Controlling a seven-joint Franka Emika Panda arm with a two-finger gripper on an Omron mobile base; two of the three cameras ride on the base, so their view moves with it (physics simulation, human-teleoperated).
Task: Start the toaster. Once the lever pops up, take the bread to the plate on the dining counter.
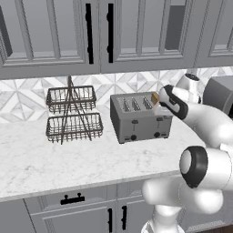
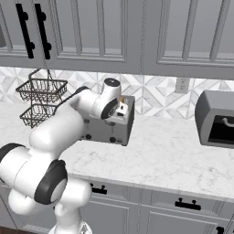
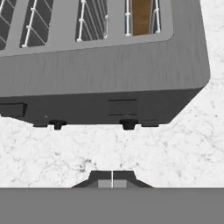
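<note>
The boxy grey metal toaster stands on the white marble tabletop, and the tan-brown slice of bread sits down in its end slot. The robot's tool hangs just over the front side of the toaster, with its two dark tips pressed close together and holding nothing. It could miss the small black lever, because that lever is tiny. It might slide off, push a black knob instead, or shove the whole toaster back.
</note>
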